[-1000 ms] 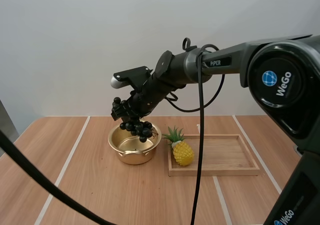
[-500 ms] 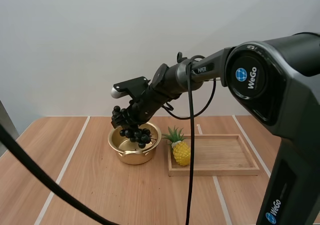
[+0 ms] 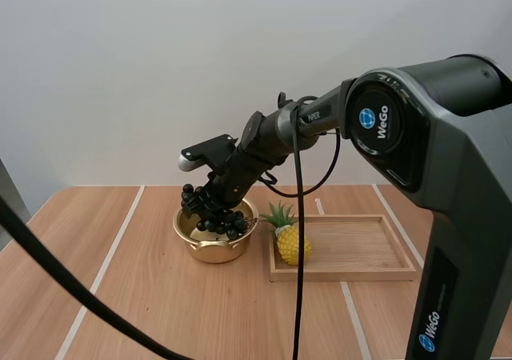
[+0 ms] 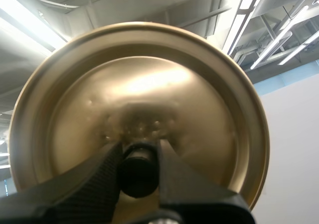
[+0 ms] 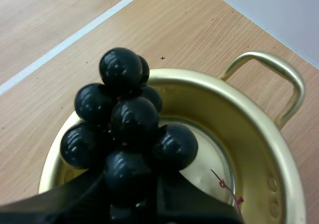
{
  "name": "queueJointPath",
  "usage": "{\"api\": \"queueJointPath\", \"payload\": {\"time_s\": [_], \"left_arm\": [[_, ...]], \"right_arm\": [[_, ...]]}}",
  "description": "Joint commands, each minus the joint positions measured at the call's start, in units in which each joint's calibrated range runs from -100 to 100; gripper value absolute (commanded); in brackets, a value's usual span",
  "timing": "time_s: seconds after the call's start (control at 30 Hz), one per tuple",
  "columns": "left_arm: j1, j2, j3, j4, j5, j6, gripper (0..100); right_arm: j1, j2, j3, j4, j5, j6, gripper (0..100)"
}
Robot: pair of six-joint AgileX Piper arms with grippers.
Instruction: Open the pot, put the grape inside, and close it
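Brass-coloured pot [image 3: 210, 250] stands uncovered. My left gripper [image 4: 138, 154] clamps the lid [image 4: 199, 104] by its knob [image 4: 138, 173], presumably to keep the pot's mouth free. My right gripper [image 5: 130, 196] pinches the grapes [image 5: 130, 129] over that mouth, within the rim. A pineapple [image 3: 292, 244] crowds the pot's side, so I recommend a vertical descent.
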Motion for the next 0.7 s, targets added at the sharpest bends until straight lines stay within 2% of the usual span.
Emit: {"api": "queueJointPath", "payload": {"time_s": [0.0, 0.27, 0.47, 0.67], "left_arm": [[-0.08, -0.06, -0.04, 0.86, -0.07, 0.04, 0], [-0.08, -0.03, -0.04, 0.97, -0.07, 0.04, 0], [-0.08, -0.03, -0.04, 0.97, -0.07, 0.04, 0], [-0.08, -0.03, -0.04, 1.37, -0.07, 0.04, 0]], "right_arm": [[0.01, 0.30, 0.18, -2.48, 2.93, 0.01, 0], [0.01, 3.88, 0.18, -9.72, 3.40, 4.27, 0], [0.01, 5.88, 0.18, -10.15, 1.80, 4.27, 0], [0.01, 8.07, 0.06, -15.01, -0.43, 7.64, 0]]}}
